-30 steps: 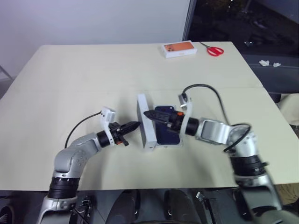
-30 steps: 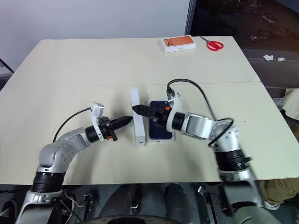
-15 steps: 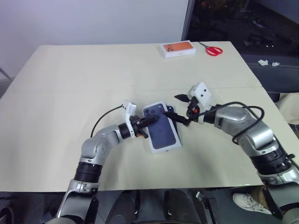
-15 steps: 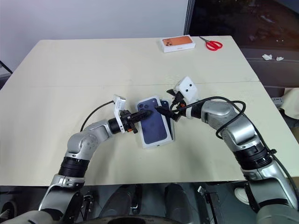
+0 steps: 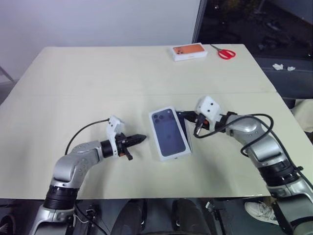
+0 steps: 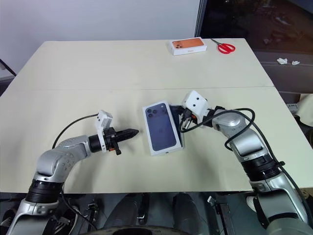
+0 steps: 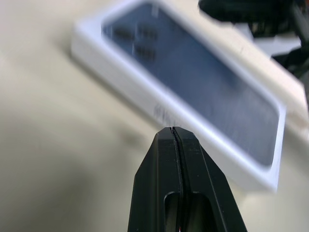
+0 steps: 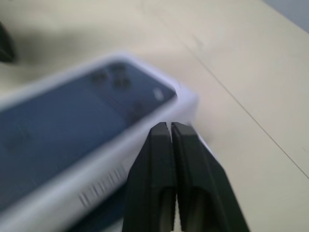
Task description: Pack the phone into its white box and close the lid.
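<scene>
Office or lab room: plain beige table [image 5: 98,73], bare white wall [image 5: 98,19], dark window [image 5: 254,19], red scissors [image 5: 225,52].

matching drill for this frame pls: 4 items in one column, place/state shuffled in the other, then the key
Items:
1. lid
2. scissors
3. orange-topped box
4. left pincer

Place or state:
A. shut, empty, just left of the lid
B. red handles, table's far right corner
C. far edge, beside the scissors
D. flat at table centre, phone print facing up

Pairs: 1-D, 2-B, 3-C, 4-A
</scene>
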Robot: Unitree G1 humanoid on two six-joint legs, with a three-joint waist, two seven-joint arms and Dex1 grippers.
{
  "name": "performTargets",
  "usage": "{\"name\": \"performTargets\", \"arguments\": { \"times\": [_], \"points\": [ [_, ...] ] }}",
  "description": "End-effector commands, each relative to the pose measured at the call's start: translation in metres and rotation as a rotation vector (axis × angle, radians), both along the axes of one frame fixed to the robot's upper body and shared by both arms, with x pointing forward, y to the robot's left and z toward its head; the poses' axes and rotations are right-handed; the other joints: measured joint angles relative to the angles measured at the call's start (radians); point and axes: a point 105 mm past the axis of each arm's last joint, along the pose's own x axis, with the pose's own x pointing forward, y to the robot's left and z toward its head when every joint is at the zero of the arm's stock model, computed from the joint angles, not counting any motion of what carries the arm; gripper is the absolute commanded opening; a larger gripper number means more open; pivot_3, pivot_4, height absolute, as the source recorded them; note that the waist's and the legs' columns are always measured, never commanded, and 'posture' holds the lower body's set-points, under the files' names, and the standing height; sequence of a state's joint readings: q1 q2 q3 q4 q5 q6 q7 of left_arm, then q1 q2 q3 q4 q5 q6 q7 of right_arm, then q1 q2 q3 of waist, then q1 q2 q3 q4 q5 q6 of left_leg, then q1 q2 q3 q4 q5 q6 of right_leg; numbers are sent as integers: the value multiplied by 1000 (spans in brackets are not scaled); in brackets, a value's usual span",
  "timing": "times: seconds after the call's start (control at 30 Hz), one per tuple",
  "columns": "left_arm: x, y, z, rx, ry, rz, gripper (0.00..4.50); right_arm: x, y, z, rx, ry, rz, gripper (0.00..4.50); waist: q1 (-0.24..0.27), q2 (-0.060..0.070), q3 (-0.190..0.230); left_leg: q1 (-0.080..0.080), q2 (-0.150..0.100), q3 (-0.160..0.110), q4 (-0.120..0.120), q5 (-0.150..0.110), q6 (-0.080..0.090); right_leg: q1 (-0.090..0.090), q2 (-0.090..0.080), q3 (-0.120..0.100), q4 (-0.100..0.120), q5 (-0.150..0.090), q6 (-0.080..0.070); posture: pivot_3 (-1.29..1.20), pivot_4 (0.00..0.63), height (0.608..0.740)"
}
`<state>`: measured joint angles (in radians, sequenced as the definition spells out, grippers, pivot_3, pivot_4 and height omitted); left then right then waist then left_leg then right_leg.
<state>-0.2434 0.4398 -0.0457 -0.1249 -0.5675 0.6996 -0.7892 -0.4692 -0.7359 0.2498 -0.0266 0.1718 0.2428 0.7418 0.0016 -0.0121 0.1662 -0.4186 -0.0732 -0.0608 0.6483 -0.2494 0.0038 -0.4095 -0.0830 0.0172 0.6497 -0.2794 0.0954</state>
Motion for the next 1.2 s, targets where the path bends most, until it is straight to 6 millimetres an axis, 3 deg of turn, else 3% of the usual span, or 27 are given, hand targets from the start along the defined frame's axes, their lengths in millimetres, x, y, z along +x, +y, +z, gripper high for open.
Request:
{"name": "performTargets", "arguments": {
  "times": [0.03,0.17,0.4,0.57,0.83,1.2],
  "points": [
    [7,-13,6,-5,-51,-10,0,-2,1,5,-18,-47,28,53,4,0,0,0,0,0,0,0,0,0,0,0,0,0,0,0,150,740],
    [7,-18,0,19,-47,-35,0,-5,4,10,-10,-59,48,53,2,0,0,0,1,0,0,1,-1,-1,1,1,1,0,0,0,150,740],
    [25,-29,3,-11,-57,-18,0,-6,10,17,0,-75,55,53,12,0,0,1,1,0,0,1,-2,0,1,0,1,0,0,0,150,740],
    [32,-39,4,-38,-62,-11,0,-5,7,17,55,-35,29,53,11,0,0,1,0,0,1,3,-5,1,0,0,0,0,0,0,150,740],
    [37,-45,6,-50,-69,-8,0,-9,-1,5,-7,-15,19,53,11,0,0,1,0,0,1,3,-4,1,0,0,1,0,0,0,150,740],
    [42,-63,13,-79,-78,-27,0,-6,-10,4,-18,-18,-18,53,11,0,0,1,0,0,1,3,-5,1,1,0,1,0,0,0,150,740]
  ]
}}
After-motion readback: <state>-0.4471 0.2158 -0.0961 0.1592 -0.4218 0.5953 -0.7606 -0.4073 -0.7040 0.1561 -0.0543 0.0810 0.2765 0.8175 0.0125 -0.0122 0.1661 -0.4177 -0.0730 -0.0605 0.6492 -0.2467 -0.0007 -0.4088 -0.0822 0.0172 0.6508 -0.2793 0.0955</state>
